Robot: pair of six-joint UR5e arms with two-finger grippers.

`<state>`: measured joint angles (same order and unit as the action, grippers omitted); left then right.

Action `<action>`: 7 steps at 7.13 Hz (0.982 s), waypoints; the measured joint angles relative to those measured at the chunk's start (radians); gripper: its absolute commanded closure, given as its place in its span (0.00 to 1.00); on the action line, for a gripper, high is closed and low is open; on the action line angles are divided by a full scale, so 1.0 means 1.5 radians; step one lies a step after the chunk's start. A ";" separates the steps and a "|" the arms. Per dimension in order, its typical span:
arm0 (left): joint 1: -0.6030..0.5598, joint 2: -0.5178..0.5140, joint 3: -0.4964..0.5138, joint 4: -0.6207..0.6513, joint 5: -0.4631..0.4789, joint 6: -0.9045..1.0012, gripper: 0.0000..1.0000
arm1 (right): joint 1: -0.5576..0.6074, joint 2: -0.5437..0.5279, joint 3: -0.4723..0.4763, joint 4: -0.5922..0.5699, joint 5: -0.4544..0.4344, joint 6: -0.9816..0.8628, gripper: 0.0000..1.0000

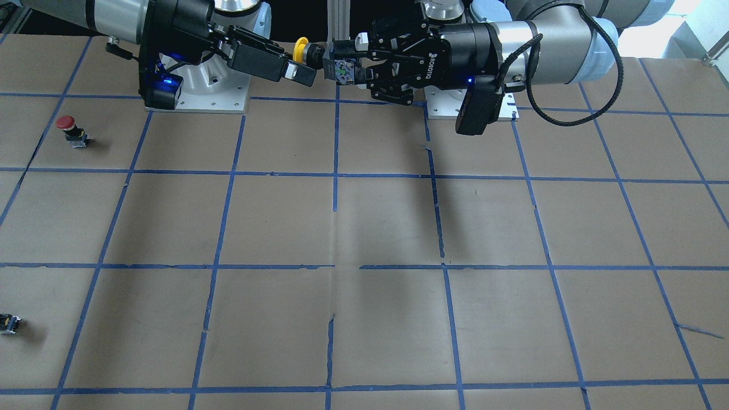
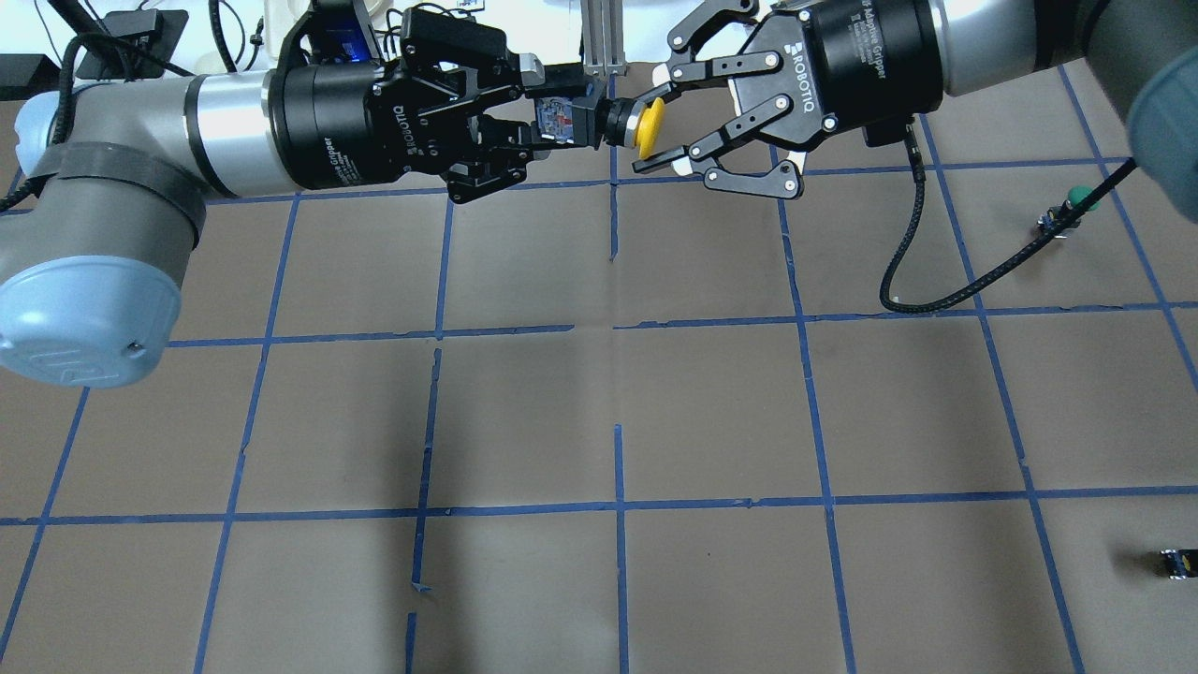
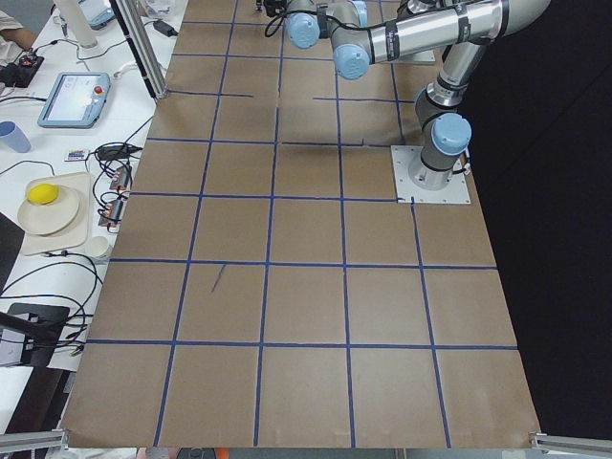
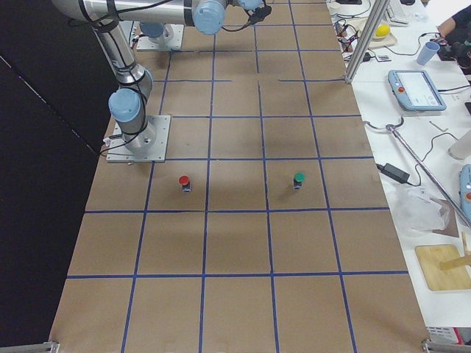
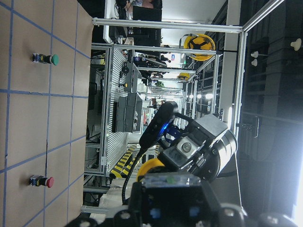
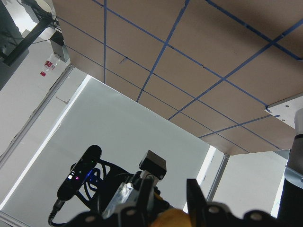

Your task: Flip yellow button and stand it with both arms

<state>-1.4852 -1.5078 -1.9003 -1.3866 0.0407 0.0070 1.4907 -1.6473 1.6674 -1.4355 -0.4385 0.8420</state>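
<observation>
The yellow button is held in the air over the middle of the table, lying sideways. My left gripper is shut on its black and grey block body, with the yellow cap pointing at my right gripper. My right gripper is open, its two fingers on either side of the cap with a gap on each side. In the front-facing view the cap shows between the left gripper and the right gripper. The left wrist view shows the cap just beyond the block body.
A red-capped button stands on the brown gridded table on my right side. A green-capped button stands further out on the right.
</observation>
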 measured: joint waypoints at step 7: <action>-0.001 0.002 0.002 0.000 0.001 -0.001 0.99 | -0.006 0.000 -0.007 0.001 0.005 0.002 0.15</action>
<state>-1.4860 -1.5043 -1.8979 -1.3869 0.0416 0.0056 1.4819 -1.6480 1.6570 -1.4347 -0.4317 0.8448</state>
